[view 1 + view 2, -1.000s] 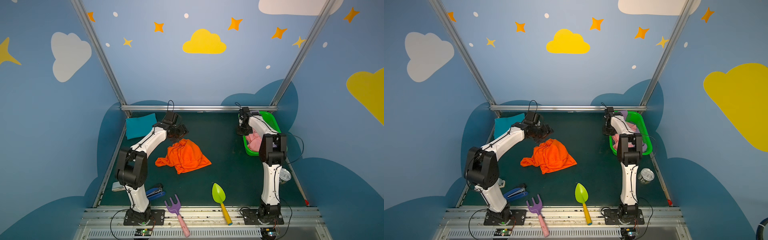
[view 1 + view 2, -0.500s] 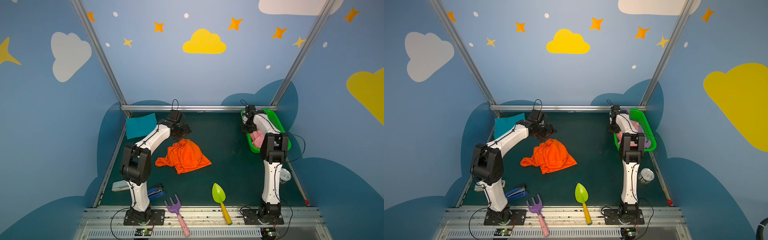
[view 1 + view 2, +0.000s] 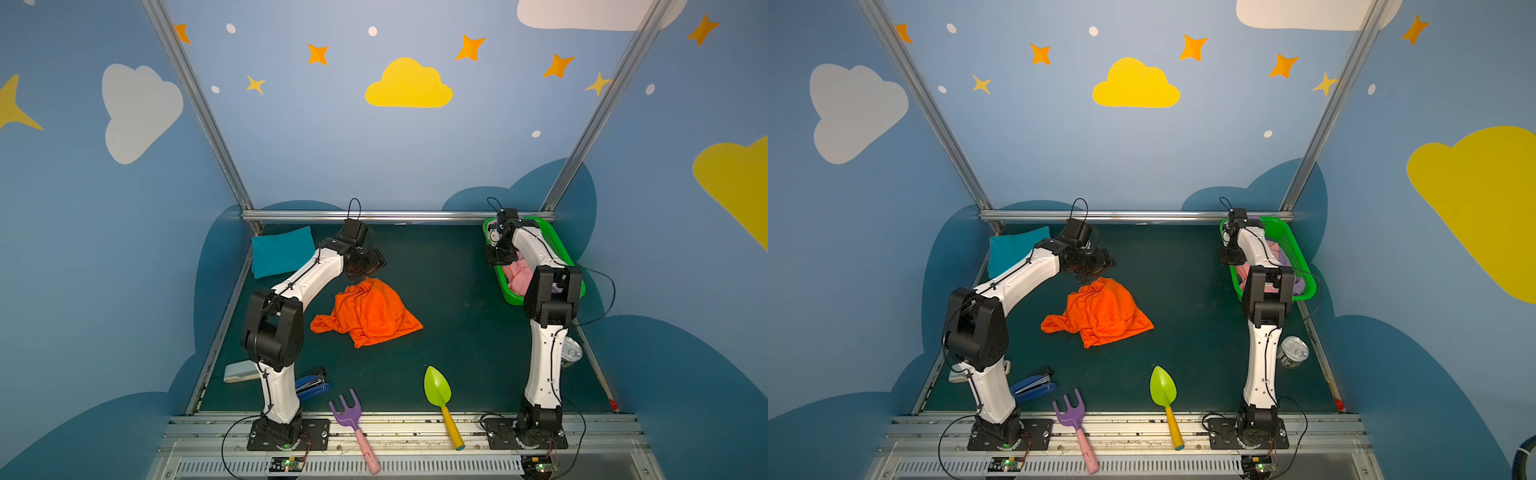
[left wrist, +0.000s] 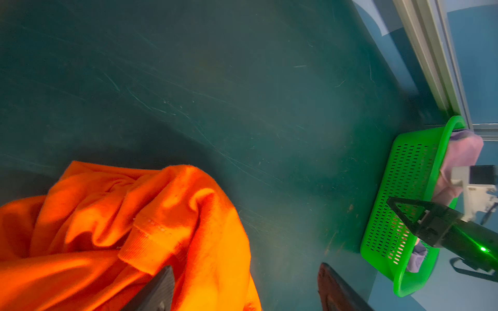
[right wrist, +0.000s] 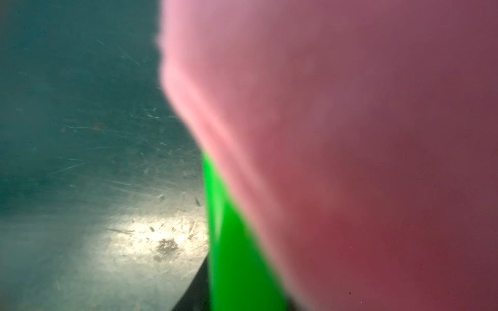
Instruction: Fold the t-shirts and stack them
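Clutter lines the near edge of the worktop [image 3: 436, 291]: a purple plastic fork [image 3: 347, 409] with a pink handle and a green plastic trowel [image 3: 436, 388] with a yellow handle both overhang the front rail. A blue stapler [image 3: 311, 384] lies just beside the left arm's base, with a pale flat object [image 3: 241, 371] at the left border. A ribbed tin can [image 3: 1293, 351] stands by the right border, behind the right arm.

Past these, bare dark green mat runs to the orange t-shirt [image 3: 370, 313], a crumpled, creased heap of soft knit in the middle, with open room to its right. In the left wrist view its ribbed hem [image 4: 151, 242] shows, and the mat is scuffed with fine scratches.

The left jaws hang spread wide over the heap's far edge, holding nothing. One finger [image 4: 161, 290] shows against orange cloth, the other against bare mat.

In the far left corner lies the teal t-shirt [image 3: 280, 253], a smooth folded rectangle partly hidden behind the left arm [image 3: 307, 274].

In the far right corner a green perforated plastic basket [image 3: 557, 245] holds the pink t-shirt [image 3: 517, 276] and the lilac t-shirt [image 4: 461, 133], both bunched. The right jaws are down at the basket's inner rim. Blurred pink cloth fills the right wrist view, and I cannot tell whether they grip it.

An aluminium rail [image 3: 399, 215] closes the back edge.
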